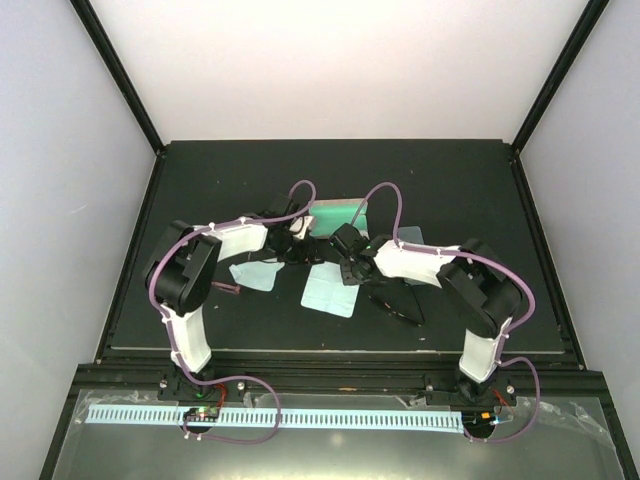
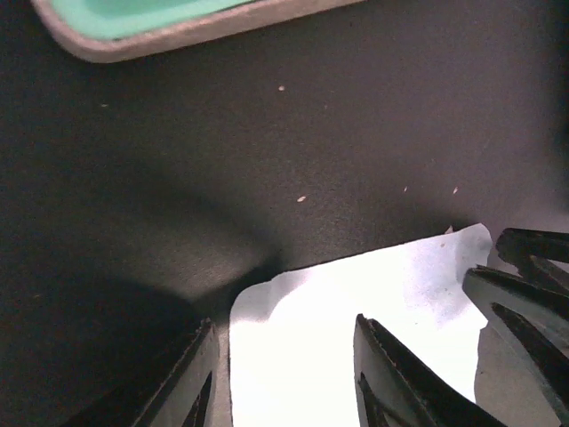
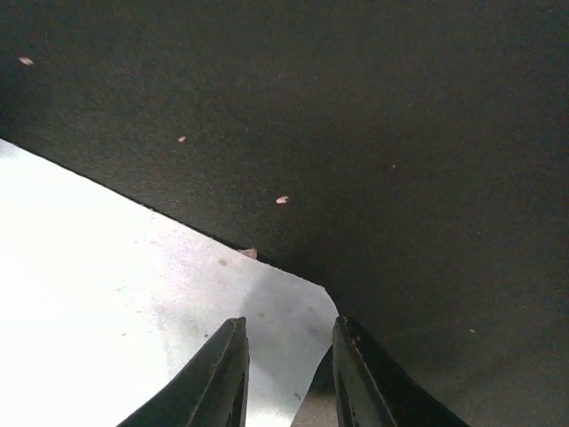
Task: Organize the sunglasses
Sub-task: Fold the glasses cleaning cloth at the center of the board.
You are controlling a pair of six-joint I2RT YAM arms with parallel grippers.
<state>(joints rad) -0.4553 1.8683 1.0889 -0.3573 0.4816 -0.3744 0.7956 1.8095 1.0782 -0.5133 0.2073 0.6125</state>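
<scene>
1. The thin reddish-pink sunglasses [image 1: 228, 289] lie furthest left on the black table [image 1: 200, 190], just beside the left arm's elbow. They are too small in the overhead view to show more detail.
2. A light blue cloth [image 1: 250, 272] lies flat just to the right of them, under the left arm's forearm.
3. The left gripper [image 2: 284, 322] points down over the middle of the table. Its jaws stand fairly wide apart with nothing between them, and its wrist view shows only the pale cloth below.
4. An open case [image 1: 335, 212] with a teal lining sits behind the two grippers. Its grey rim shows at the top left of the left wrist view.
5. The middle cloth [image 1: 330, 292] lies in front of both grippers. In the left wrist view the right gripper's dark fingers [image 2: 524, 294] sit at its right edge.
6. The right gripper [image 3: 289, 322] hovers over a corner of that cloth. Its jaws are a narrow gap apart and the corner reaches in between the tips, but they are not pinching it.
7. The black-framed sunglasses [image 1: 395, 305] lie on the table under the right arm's forearm, near the middle cloth and well apart from the pink pair.
8. Another light blue cloth [image 1: 412, 240] shows behind the right forearm.
</scene>
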